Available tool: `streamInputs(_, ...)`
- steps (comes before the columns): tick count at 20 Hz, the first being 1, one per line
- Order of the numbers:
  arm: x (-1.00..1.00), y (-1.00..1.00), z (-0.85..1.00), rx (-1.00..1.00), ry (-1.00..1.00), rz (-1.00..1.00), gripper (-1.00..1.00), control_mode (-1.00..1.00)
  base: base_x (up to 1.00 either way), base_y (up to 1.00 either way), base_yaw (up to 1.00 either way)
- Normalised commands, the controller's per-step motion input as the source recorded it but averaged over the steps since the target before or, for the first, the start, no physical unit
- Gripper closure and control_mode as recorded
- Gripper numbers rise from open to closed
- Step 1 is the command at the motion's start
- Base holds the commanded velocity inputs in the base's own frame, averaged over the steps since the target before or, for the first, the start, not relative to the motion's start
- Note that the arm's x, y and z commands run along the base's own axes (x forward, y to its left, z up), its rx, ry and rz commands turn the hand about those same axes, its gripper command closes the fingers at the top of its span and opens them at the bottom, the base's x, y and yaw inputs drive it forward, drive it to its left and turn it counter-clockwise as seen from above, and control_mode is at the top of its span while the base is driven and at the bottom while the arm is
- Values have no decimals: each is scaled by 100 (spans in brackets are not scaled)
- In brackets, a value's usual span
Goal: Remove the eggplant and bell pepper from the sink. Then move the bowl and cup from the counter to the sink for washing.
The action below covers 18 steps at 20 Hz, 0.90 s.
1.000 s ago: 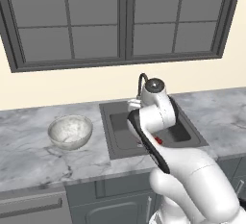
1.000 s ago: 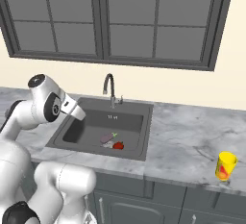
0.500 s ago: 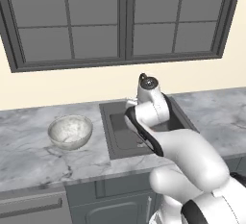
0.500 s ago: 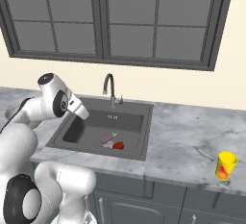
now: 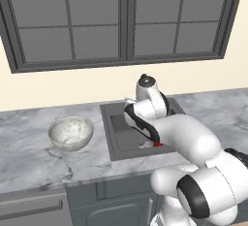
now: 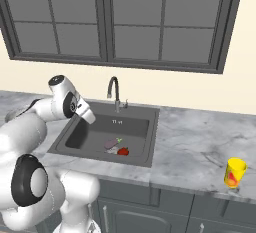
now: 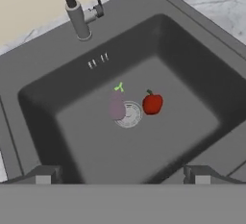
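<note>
The hand (image 7: 123, 174) hangs above the sink (image 7: 202, 69), its two finger tips (image 7: 44, 175) spread wide with nothing between them — open and empty. Seen along the hand, the eggplant (image 7: 116, 105) and the bell pepper (image 7: 152, 103) lie down on the basin floor, ahead of the finger tips and roughly centred between them, well apart from both. The eggplant rests on the edge of the round whitish drain (image 7: 129, 114), green stem tip pointing away from the hand toward the faucet (image 7: 74, 11); the bell pepper sits just beside the drain on its other side, near the eggplant but not touching it.

In the right base view the arm reaches over the far-left corner of the sink (image 6: 70, 139), with the eggplant (image 6: 111, 143) and bell pepper (image 6: 123, 151) lower down in the basin, off toward the far side from the arm. The cup (image 6: 234, 171) stands upright on the tabletop (image 6: 190, 142), far beyond the sink from the hand. In the left base view the bowl (image 5: 70, 133) sits upright on the tabletop (image 5: 29, 147) — on the opposite side of the sink (image 5: 111, 133) from the cup, also clear of the arm.
</note>
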Motion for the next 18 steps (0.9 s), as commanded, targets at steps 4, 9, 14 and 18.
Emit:
streamInputs(4, 23, -1, -22, 0, -1, 0, -100, -100, 0, 0, 0)
streamInputs(9, 18, -5, -24, 0, -6, 0, -100, -100, 0, 0, 0)
streamInputs(14, 17, -4, -26, 0, -5, 0, -100, -100, 0, 0, 0)
streamInputs(18, 19, -3, -23, 0, -1, 0, -100, -100, 0, 0, 0)
